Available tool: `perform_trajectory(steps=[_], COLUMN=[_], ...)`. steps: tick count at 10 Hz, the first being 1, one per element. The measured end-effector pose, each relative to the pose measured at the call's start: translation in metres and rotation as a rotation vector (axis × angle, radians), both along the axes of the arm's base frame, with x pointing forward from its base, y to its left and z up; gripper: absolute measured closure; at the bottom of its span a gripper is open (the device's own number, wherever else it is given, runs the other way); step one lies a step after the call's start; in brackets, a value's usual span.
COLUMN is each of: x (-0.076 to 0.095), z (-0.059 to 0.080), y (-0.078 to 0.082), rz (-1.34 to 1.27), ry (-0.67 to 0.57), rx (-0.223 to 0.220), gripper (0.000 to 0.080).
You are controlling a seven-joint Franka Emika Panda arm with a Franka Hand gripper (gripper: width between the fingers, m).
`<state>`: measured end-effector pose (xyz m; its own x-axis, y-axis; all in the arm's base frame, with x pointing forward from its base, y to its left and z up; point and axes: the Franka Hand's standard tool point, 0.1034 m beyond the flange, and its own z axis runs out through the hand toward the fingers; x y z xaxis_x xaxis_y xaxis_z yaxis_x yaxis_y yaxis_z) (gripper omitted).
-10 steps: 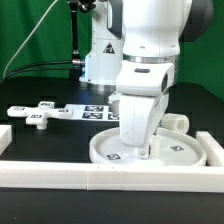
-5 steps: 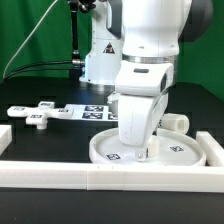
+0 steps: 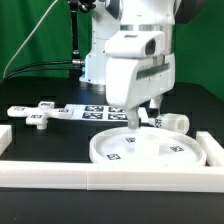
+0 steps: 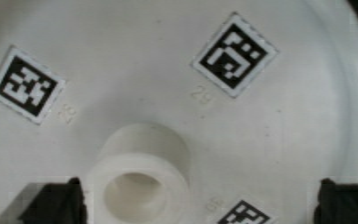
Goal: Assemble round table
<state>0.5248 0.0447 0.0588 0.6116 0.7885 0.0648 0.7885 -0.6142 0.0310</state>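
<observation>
Spreading across the scene, the black table [image 3: 40,150] is carrying every part, and the white arm [image 3: 135,70] is reaching down over the side toward the exterior view's right. Long white border rails [image 3: 60,178] are running along the table's near edge and up that right side.

The large rimmed round disc [image 3: 175,152] is lying flat on the table in the corner those rails form, close against them, with its tags facing up. The marker board [image 3: 92,112] is lying flat behind the disc, toward the exterior view's left. The cross-shaped foot [image 3: 35,116] is resting further out to that left, well apart from the disc. The short cylindrical leg [image 3: 178,121] is lying on its side just behind the disc's far rim.

The pincer [image 3: 144,122] is hanging just above the disc, clear of its face and pinching nothing. In the wrist view the disc [image 4: 140,60] is filling the picture, and a short raised stub with a hole [image 4: 140,180] is standing up from its face. The dark fingers [image 4: 51,203] are spreading wide on either side of that stub without touching it.
</observation>
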Motion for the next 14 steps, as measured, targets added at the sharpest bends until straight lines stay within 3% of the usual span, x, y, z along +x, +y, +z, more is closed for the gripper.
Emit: perform_trajectory(steps=[2, 3, 7, 8, 11, 14], x=[-0.014, -0.017, -0.017, -0.019, -0.041, -0.042], z=[0.015, 0.016, 0.013, 0.013, 0.010, 0.010], y=[0.022, 0.025, 0.023, 0.022, 0.047, 0.047], rz=[-0.058, -0.050, -0.106, -0.299, -0.678, -0.644], ry=[-0.016, -0.015, -0.008, -0.003, 0.026, 0.043], rx=[0.003, 0.003, 0.007, 0.023, 0.053, 0.041], gripper=[0.0150, 0.0150, 0.0150, 0.0150, 0.0150, 0.0150])
